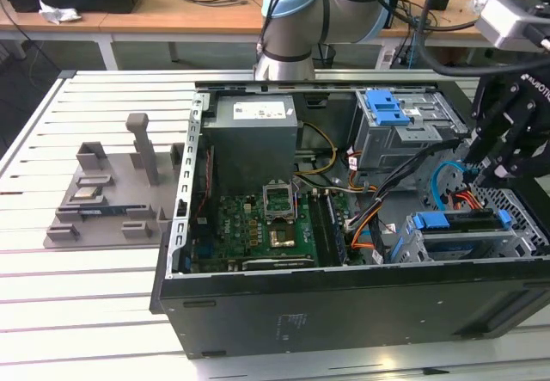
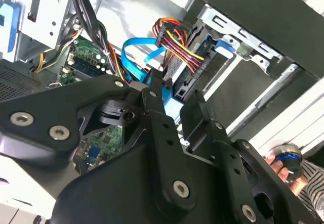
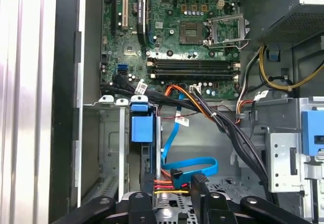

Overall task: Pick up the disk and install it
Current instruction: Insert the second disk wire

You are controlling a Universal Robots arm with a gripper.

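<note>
- the worktop (image 1: 86, 278), a slatted white surface, fills the exterior view; a grey fixture (image 1: 112, 187) with upright posts stands at its middle left.
- the open computer case (image 1: 344, 312) lies on its side across the centre and right of the exterior view, its green motherboard (image 1: 258, 226) facing up.
- a grey power-supply box (image 1: 253, 136) sits in the case at the upper centre, above the motherboard.
- the robot arm (image 1: 301, 11) comes in from the top centre of the exterior view.
- the hand (image 1: 503, 153) hangs at the right edge of the exterior view, just above the case's lower right corner; i cannot tell whether its fingers are apart or together.
- the disk (image 1: 460, 226), with its blue carrier frame, sits in the metal drive cage (image 1: 412, 248) at the lower right of the case, just below the hand.
- in the first wrist view the disk (image 3: 142, 128) stands edge-on at the lower centre, with coloured power wires (image 3: 169, 183) and a blue data cable (image 3: 190, 163) at its end.
</note>
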